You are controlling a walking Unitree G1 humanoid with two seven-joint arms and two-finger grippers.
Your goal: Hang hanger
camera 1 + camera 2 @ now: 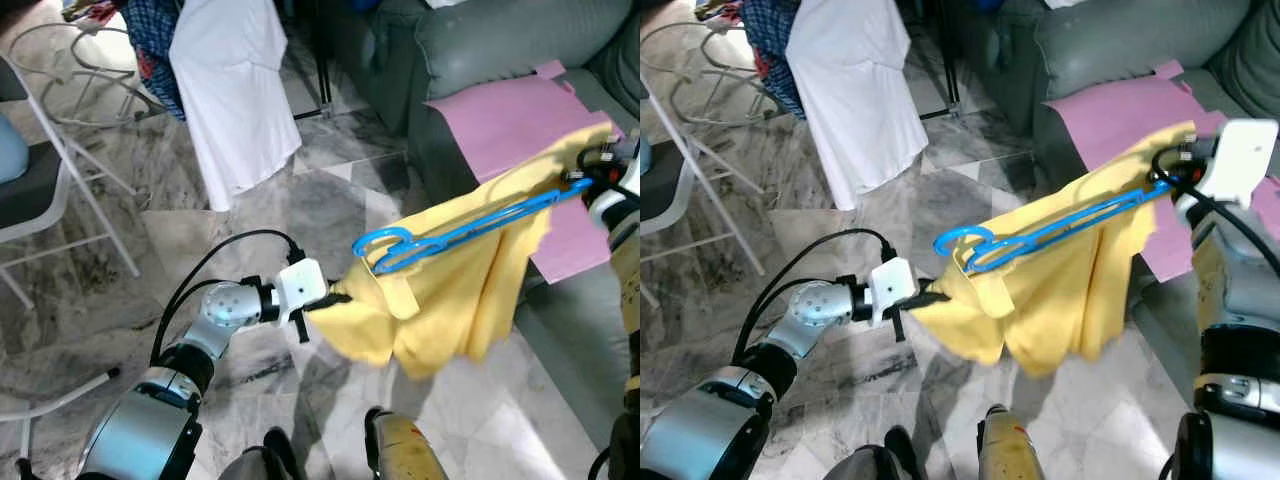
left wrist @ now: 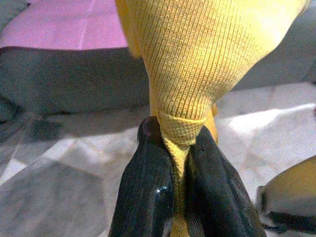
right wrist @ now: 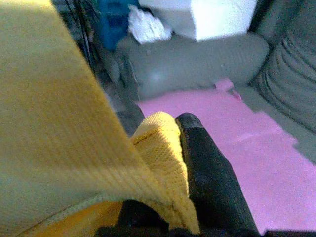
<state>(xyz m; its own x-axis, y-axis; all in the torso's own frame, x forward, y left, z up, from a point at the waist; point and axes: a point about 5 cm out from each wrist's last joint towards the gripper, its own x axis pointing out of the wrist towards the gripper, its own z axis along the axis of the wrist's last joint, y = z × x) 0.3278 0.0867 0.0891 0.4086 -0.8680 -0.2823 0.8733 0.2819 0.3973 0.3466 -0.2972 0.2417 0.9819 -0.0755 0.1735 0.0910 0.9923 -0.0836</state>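
Note:
A yellow garment [image 1: 450, 290] hangs stretched between my two grippers over the marble floor. A blue plastic hanger [image 1: 455, 232] lies across its top, hook end pointing left. My left gripper [image 1: 335, 297] is shut on a bunched corner of the yellow garment [image 2: 180, 128] at its lower left. My right gripper [image 1: 1165, 180] holds the upper right end by the sofa, where cloth and hanger arm meet; in the right wrist view a black finger [image 3: 210, 173] presses against the yellow fabric [image 3: 163, 148].
A grey sofa [image 1: 480, 45] with a pink sheet [image 1: 520, 125] stands at right. A white shirt [image 1: 235, 90] and other clothes hang at the upper left near a black rack leg [image 1: 322, 70]. White chair legs [image 1: 75, 180] stand at left.

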